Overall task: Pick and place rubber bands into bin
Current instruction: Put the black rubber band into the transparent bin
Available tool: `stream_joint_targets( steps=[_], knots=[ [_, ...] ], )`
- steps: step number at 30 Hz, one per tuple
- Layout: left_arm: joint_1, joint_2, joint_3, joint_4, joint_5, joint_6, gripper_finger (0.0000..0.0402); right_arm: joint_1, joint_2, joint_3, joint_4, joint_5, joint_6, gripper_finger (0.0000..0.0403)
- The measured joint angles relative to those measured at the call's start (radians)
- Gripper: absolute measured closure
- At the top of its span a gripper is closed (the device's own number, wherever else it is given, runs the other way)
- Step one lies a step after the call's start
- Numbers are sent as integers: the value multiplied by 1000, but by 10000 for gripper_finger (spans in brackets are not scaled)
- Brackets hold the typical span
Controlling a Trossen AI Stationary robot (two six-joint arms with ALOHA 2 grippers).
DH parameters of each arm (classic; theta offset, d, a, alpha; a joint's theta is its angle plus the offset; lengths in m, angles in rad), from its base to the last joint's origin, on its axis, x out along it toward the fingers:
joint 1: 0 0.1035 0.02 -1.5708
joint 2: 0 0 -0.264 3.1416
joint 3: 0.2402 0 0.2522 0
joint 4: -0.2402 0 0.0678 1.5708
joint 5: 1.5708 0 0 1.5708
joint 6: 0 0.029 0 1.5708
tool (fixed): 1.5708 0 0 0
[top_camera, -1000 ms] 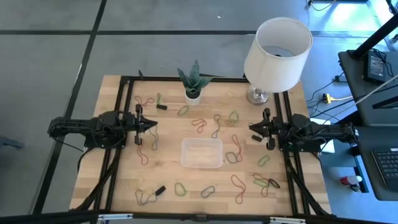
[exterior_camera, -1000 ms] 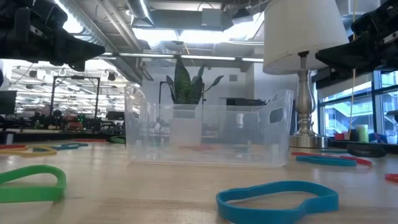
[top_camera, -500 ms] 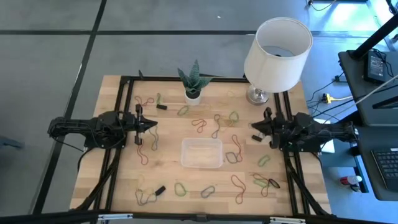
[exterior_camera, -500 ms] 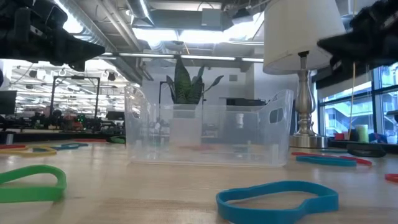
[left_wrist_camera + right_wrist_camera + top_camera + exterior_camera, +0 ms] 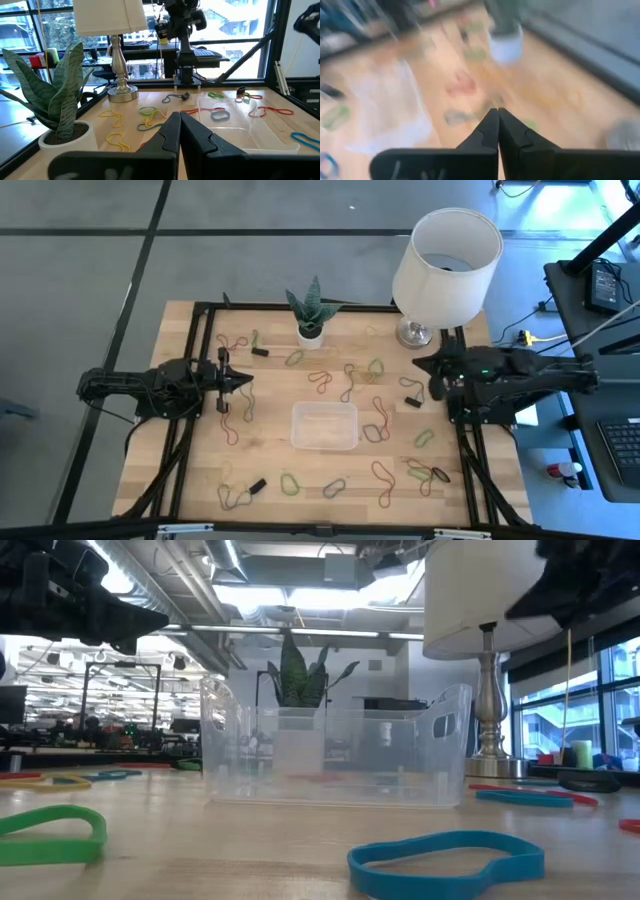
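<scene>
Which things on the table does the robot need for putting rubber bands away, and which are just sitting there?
Needed:
- rubber bands, scattered loose on the table
- bin, clear plastic, mid-table

Just sitting there:
- lamp
- potted plant
- small black pieces

Right pincer (image 5: 418,363) has swung toward the lamp (image 5: 445,255) (fingers pressed together)

A grey floor (image 5: 90,260) crossed by dark seams surrounds the wooden bench (image 5: 275,405). A white-shaded lamp (image 5: 446,252) on a metal base and a potted snake plant (image 5: 309,313) stand at the bench's far edge. Bright windows (image 5: 235,20) and ceiling ducts (image 5: 190,570) fill the room behind
</scene>
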Motion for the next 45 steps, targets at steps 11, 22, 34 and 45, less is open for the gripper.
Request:
stream_joint_targets(
  steps=[11, 22, 34, 45],
  knots=[
    [0, 0, 0, 0, 0, 0, 398, -21, 471, 69, -210, -124, -5, 338],
    [0, 0, 0, 0, 0, 0, 398, -99, 743, 40, -234, -266, -107, 256],
    [0, 0, 0, 0, 0, 0, 398, -112, 858, -88, -30, -363, 44, 259],
    [0, 0, 0, 0, 0, 0, 398, -89, 828, 69, -194, -272, 356, 393]
  ],
)
